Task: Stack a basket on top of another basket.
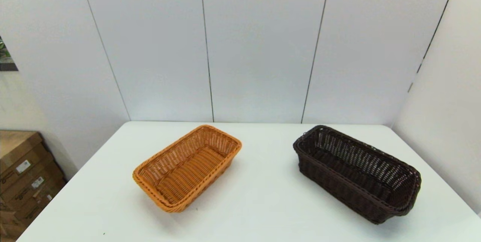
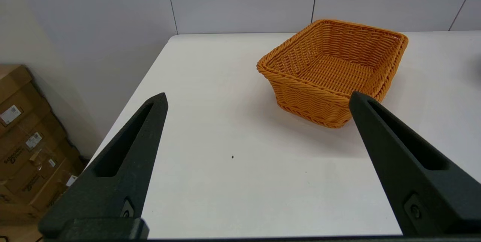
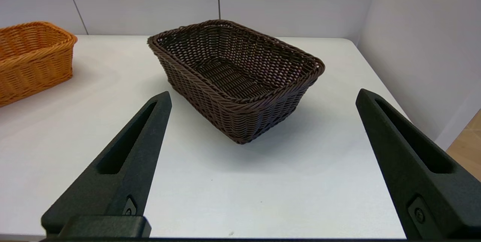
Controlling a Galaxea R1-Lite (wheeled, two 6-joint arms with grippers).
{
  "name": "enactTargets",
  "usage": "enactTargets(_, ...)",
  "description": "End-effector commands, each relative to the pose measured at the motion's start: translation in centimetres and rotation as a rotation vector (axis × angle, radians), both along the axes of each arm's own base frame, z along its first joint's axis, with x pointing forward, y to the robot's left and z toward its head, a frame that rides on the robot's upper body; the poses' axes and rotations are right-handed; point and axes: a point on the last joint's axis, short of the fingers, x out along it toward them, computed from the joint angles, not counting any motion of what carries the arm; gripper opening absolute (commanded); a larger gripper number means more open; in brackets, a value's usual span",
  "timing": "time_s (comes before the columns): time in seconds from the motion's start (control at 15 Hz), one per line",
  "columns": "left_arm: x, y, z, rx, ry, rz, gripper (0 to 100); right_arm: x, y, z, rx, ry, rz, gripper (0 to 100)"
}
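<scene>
From the head camera, the white table [image 1: 259, 204] carries two woven baskets, both upright and well apart from each other. Taking the orange-tan basket [image 1: 188, 167] as the landmark, the dark brown basket [image 1: 357, 174] stands off to its right, toward the table's right edge, with bare tabletop between them; nothing is stacked yet. Each basket lies at an angle to the table's edges. Cardboard boxes [image 1: 22, 174] sit on the floor beyond the table's left side, further left than the orange-tan basket. Neither arm shows in this view. In the left wrist view, the left gripper [image 2: 257, 97] hangs over the table on the near side of the orange-tan basket [image 2: 330, 73], apart from it, its two black fingers spread wide with nothing between them. In the right wrist view, the right gripper [image 3: 263, 95] is likewise spread wide and empty, short of the dark brown basket [image 3: 235, 78], whose near corner faces it; the orange-tan basket [image 3: 32, 59] shows at the left edge.
</scene>
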Motion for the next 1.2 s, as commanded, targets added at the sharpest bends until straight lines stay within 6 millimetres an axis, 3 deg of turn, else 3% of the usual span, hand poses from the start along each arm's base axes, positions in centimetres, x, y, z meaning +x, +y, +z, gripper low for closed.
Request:
enactTargets(0.07,0.0,0.0,0.0,-0.001,0.0,0.002,100,0.0,0.0,0.0,0.0,-0.002,0.0,100)
enactTargets(0.53,-0.2,0.0,0.4,0.005,0.0,0.007,100,0.0,0.0,0.0,0.0,-0.002,0.0,100)
enactTargets(0.87,-0.8,0.0,4.1,-0.001,0.055,0.005,100,0.0,0.0,0.0,0.0,-0.002,0.0,100)
enactTargets(1.07,0.6,0.0,7.2,-0.007,0.123,0.01,100,0.0,0.0,0.0,0.0,-0.002,0.0,100)
enactTargets(1.2,2.6,0.0,9.5,-0.008,0.196,0.012,100,0.0,0.0,0.0,0.0,0.0,0.0,100)
